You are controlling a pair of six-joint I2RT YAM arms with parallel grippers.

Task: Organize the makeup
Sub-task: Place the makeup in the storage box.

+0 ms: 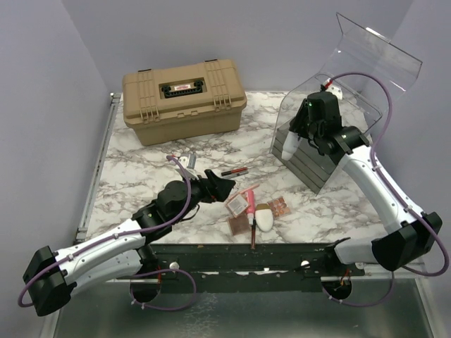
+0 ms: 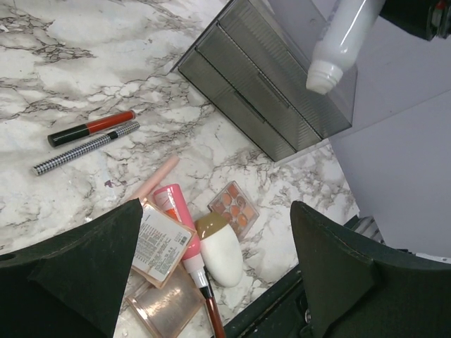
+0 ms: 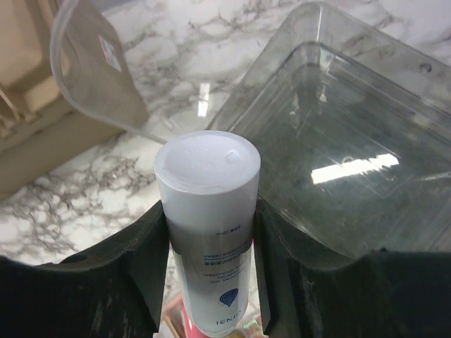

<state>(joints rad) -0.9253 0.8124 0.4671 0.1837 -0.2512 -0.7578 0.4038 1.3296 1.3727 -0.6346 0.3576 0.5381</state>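
The right tool (image 3: 209, 239) is clenched on the white tube (image 3: 207, 176), which hangs cap-down at the edge of the clear bin (image 3: 352, 169), not well over its open top. If it lets go here, I think the smooth tube can hit the rim and drop onto the worktop (image 2: 84, 56). The left tool (image 2: 216, 208) stands wide, holding nothing, above the other makeup (image 2: 176, 211) lying there.

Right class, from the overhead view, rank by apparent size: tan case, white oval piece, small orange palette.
1. tan case, clearly largest
2. white oval piece
3. small orange palette, though those last two look close
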